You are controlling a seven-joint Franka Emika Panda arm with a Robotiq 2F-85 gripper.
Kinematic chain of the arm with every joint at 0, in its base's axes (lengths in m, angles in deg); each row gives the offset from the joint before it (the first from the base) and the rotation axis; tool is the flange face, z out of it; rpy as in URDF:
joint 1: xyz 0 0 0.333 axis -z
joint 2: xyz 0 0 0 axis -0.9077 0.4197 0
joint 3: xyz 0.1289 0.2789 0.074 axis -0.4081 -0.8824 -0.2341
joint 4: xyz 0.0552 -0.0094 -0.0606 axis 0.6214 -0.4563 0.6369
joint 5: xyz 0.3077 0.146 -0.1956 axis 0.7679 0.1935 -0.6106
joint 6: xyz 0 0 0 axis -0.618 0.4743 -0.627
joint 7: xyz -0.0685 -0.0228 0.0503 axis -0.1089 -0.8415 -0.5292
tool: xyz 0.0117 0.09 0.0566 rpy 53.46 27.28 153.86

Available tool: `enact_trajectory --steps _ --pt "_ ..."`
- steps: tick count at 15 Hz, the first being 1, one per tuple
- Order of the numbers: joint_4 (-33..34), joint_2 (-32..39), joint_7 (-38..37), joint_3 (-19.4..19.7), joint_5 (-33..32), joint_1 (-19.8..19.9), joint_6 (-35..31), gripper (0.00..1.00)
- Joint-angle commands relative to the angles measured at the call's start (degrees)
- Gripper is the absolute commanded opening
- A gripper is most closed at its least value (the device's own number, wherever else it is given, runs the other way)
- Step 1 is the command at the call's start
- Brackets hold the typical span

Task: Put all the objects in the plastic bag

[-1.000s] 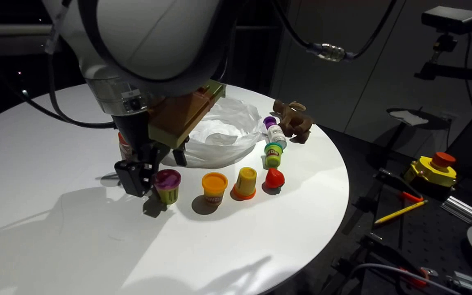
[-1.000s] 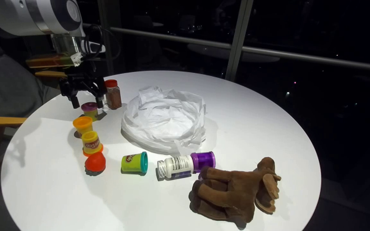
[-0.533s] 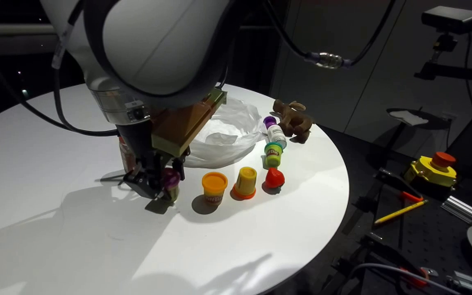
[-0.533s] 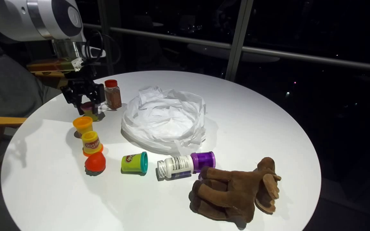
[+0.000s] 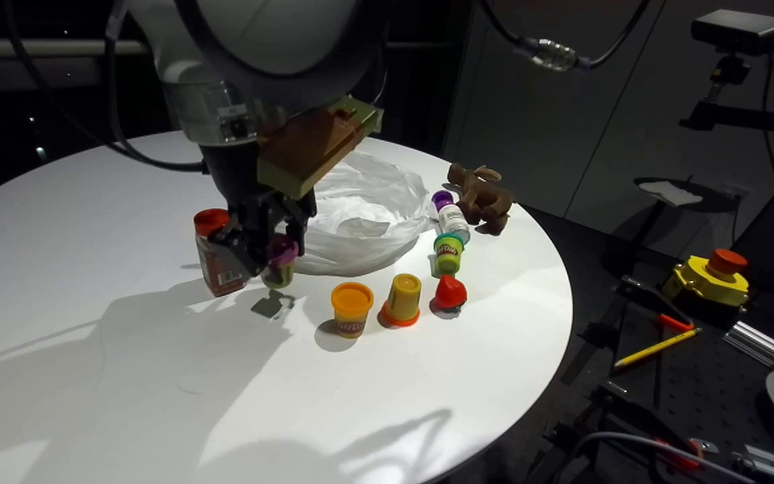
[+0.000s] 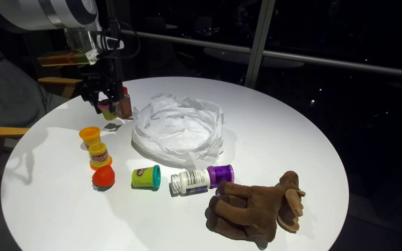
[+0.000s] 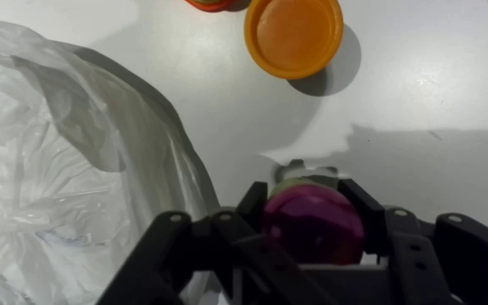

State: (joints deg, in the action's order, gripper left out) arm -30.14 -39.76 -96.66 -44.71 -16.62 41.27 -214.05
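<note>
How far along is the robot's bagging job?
Nothing looks done: no item shows inside the whitish crinkled plastic bag. In hand: magenta-lidded round tub, off the white tabletop between the fingers. Left outside: orange round tub, upturned yellow tub, red rounded piece, green round tub, white cylindrical bottle, purple cylindrical container, brown plush toy, red-lidded clear jar.

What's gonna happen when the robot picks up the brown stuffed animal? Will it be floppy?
Probably floppy: the brown stuffed animal looks like soft, plush cloth. Its legs stick out, so they might dangle. It probably won't roll far, because its shape is lumpy.
</note>
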Motion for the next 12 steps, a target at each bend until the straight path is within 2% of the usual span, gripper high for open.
enact_trajectory --steps 1,3,5,9,12 --pt "-6.99 -10.82 1.67 0.70 0.41 2.93 2.16 0.18" --pt "-7.25 -13.16 2.03 1.51 -0.18 4.87 4.88 0.18" --pt "-5.69 -12.55 3.32 2.17 -0.02 7.42 6.56 0.18" --pt "-0.45 -5.12 7.14 2.67 4.07 13.56 5.66 0.18" --pt "4.86 2.02 6.13 3.45 7.84 16.50 5.96 0.18"
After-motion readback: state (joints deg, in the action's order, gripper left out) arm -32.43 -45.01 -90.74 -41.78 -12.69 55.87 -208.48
